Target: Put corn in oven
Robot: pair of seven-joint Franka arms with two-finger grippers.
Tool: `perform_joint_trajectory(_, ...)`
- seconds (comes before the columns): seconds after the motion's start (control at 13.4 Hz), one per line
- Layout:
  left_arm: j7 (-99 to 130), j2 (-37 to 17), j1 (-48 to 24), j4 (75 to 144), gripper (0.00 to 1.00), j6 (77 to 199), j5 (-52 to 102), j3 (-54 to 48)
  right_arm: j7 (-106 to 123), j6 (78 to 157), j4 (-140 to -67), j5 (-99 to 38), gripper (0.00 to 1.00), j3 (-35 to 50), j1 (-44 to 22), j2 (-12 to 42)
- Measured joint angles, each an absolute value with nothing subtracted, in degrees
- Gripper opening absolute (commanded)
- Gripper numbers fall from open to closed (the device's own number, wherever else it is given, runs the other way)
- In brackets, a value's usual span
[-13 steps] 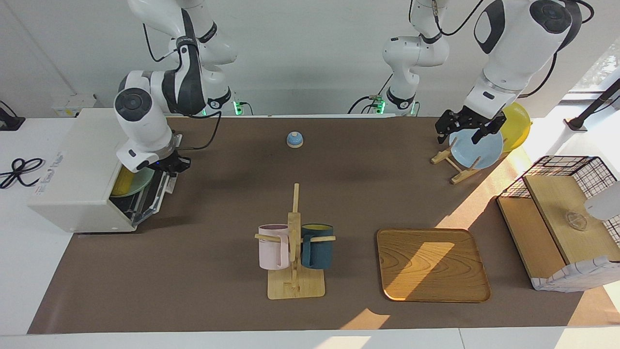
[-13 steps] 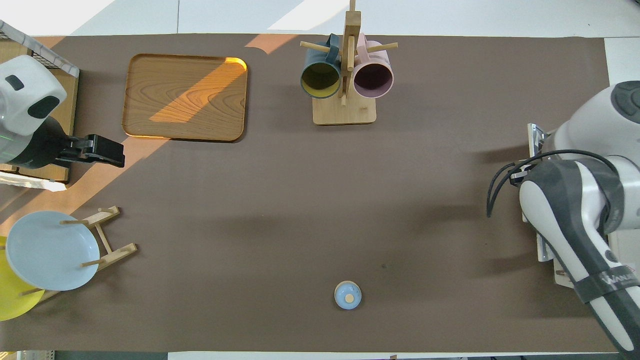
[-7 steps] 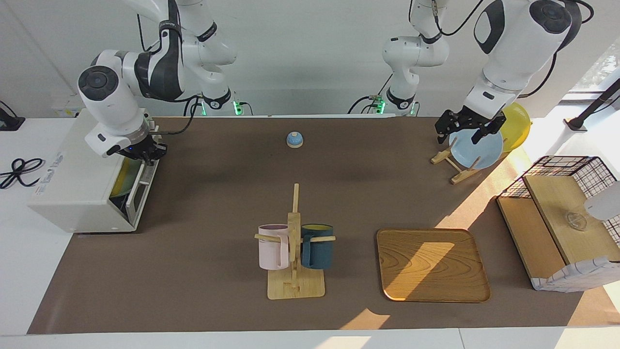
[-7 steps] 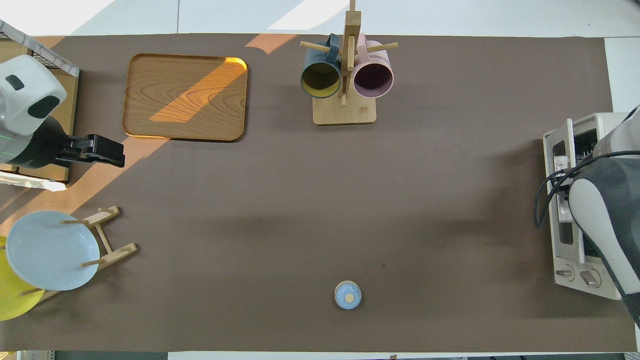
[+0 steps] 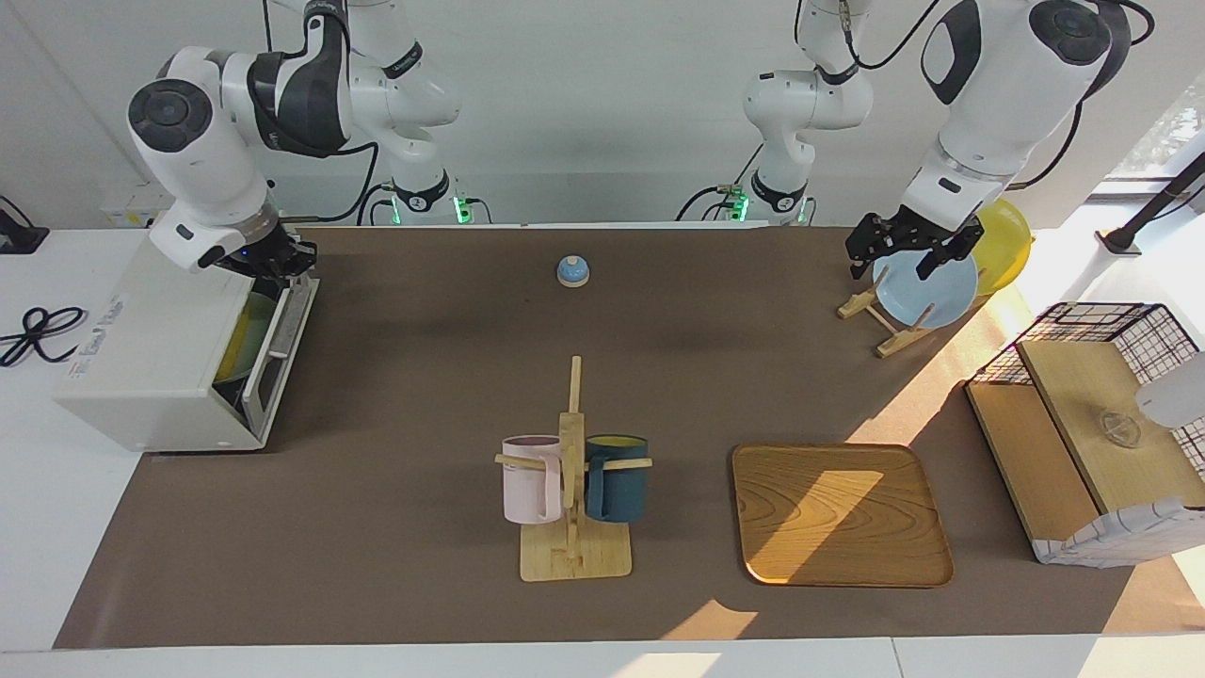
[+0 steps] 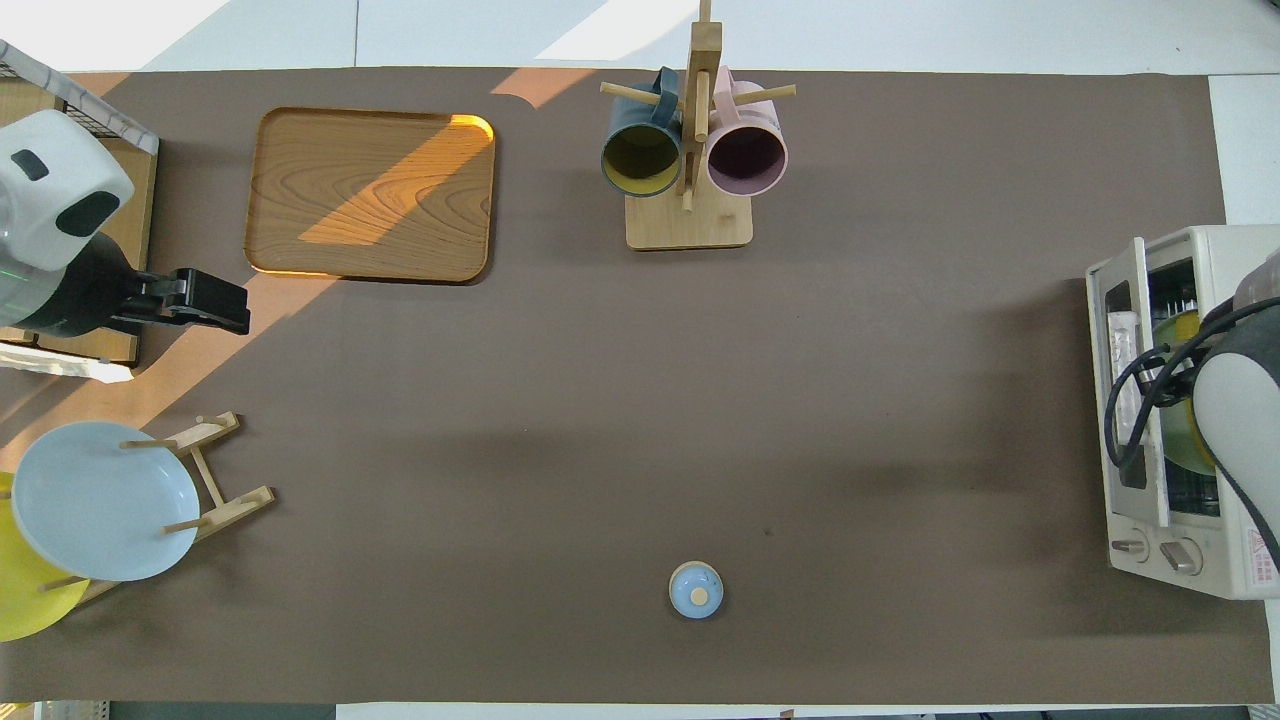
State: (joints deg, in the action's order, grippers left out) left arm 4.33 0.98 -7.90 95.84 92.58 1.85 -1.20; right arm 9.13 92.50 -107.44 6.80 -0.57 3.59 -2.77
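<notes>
The oven (image 5: 155,363) stands at the right arm's end of the table (image 5: 424,395), its front facing along the table toward the left arm's end. Its door (image 5: 281,344) is almost shut, leaning a little way out at the top. Through the gap a greenish plate (image 5: 247,341) shows inside, and in the overhead view there is yellow at the same spot (image 6: 1180,335); whether that is the corn or only the plate, and which way a cob's long axis runs, cannot be told. Dark lettering runs along the oven's top face, too small to read, and a small red-and-white label (image 6: 1262,552) sits on the top near the two knobs (image 6: 1155,548).

The right end effector (image 5: 275,261) hangs over the door's upper edge, its fingertips pressed together on nothing visible. The left end effector (image 5: 901,247) hovers spread beside the pale blue plate (image 5: 927,290) in the wooden plate rack (image 5: 880,320), with a yellow plate (image 5: 1005,240) beside it.
</notes>
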Motion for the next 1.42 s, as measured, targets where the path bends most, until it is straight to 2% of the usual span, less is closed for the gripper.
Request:
perform_joint_trajectory(0.3,4.3,1.0,-7.9,95.8,1.00,92.6,1.8,-1.2,6.2,104.5,-114.0,0.1,0.00,-0.8,5.0,-2.9)
perform_joint_trajectory(0.45,4.3,1.0,-7.9,95.8,1.00,92.6,1.8,-1.2,5.8,107.5,-116.7,0.0,0.00,-0.6,4.9,-3.0)
perform_joint_trajectory(1.19,4.3,1.0,-7.9,95.8,1.00,92.6,1.8,-1.2,9.9,108.3,-118.4,4.1,0.00,-1.1,7.6,-3.6)
perform_joint_trajectory(1.42,4.3,1.0,-7.9,95.8,1.00,92.6,1.8,-1.2,10.5,107.9,-118.4,4.6,0.06,-1.1,7.8,-3.7)
